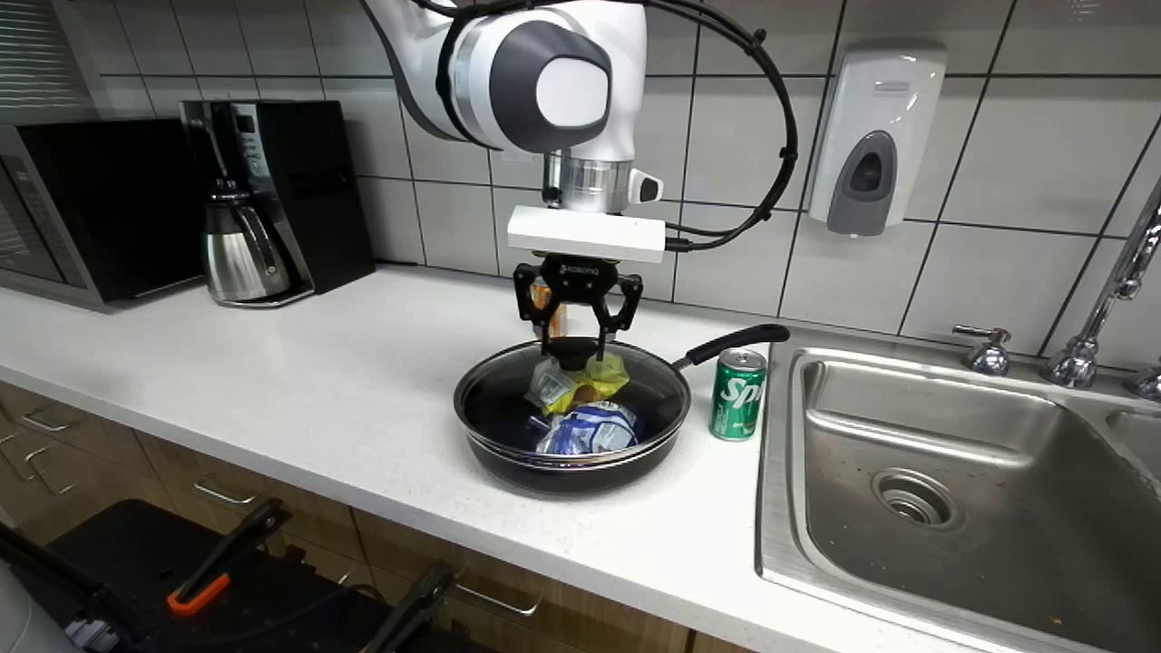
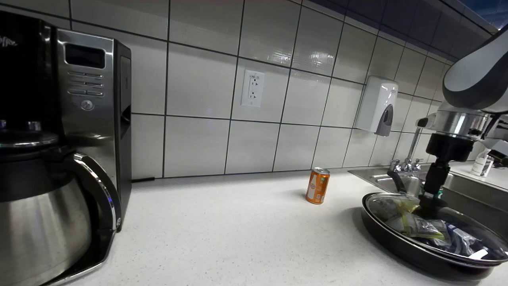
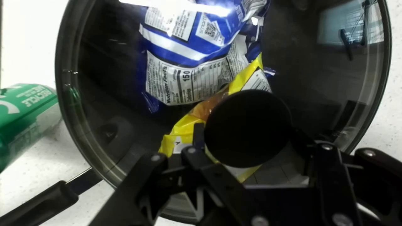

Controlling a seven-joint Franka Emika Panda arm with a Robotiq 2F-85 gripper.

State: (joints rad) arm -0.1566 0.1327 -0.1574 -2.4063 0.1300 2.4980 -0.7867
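Pincer [image 1: 573, 352] pinches the knob [image 3: 248, 128] of a lid [image 1: 499, 404]; lid sits on pan [image 1: 567, 479]. Blue bag [image 3: 188, 56], yellow bag [image 3: 180, 130] show beneath. Green can [image 1: 738, 394] upright on bench [image 1: 345, 381], near handle [image 1: 739, 343].

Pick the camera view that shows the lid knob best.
The wrist view: there the black lid knob is large, with nearly all its round top in sight. In both exterior views it is a small dark shape, seen more from the side, right at the tip of the Robotiq gripper, which is also black.
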